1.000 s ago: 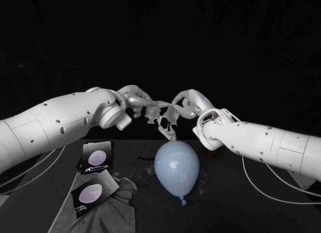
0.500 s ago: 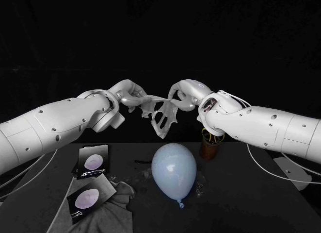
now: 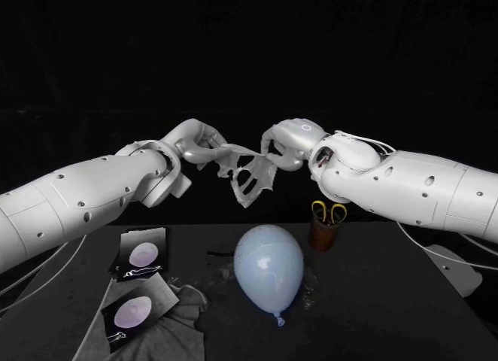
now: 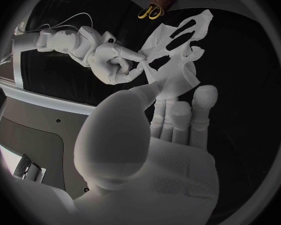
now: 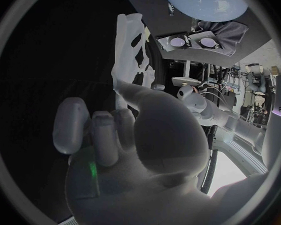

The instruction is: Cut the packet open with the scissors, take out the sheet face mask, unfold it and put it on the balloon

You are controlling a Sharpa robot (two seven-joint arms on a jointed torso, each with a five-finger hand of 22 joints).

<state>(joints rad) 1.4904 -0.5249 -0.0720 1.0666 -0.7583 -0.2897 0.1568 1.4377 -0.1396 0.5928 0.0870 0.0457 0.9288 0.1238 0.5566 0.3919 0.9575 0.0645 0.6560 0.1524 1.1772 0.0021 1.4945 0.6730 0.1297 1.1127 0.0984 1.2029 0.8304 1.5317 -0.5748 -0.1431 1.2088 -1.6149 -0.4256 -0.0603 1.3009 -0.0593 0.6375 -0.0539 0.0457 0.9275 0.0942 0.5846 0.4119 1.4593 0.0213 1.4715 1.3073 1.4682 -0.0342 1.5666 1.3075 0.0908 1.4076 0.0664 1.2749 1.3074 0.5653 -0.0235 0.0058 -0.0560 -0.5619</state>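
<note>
Sheet face mask (image 3: 247, 177): out of its packet and held in the air between the two hands, above the balloon and well clear of the table (image 3: 401, 301).

Left hand (image 3: 200, 147): thumb and a fingertip are pinched on one upper edge of the mask. In the left wrist view its other fingers stand straight and apart, touching nothing.

Right hand (image 3: 287, 143): fingers are closed on the opposite upper edge, just across from the left hand.

Mask, condition: partly opened. Cut-outs show through it, but the sheet hangs narrow and crumpled, its lower folds clinging together.

Balloon (image 3: 268, 267): pale blue, lying on the table below the mask with its knot toward the robot. Nothing lies on it.

Scissors (image 3: 328, 213): yellow-handled, standing in a brown holder (image 3: 323, 235) just beside the balloon, on the right arm's side.

Packets (image 3: 141, 252): two, on the left arm's side, the nearer one on a grey cloth (image 3: 173, 323). I cannot tell which was cut.

Step in hand, as judged: unfolding. Cutting and taking out look done, and placing is not yet begun.

Next move, as judged: draw the hands apart to spread the sheet flat without tearing it. Then lower it squarely over the balloon, which looks free to roll if pressed off-centre.
</note>
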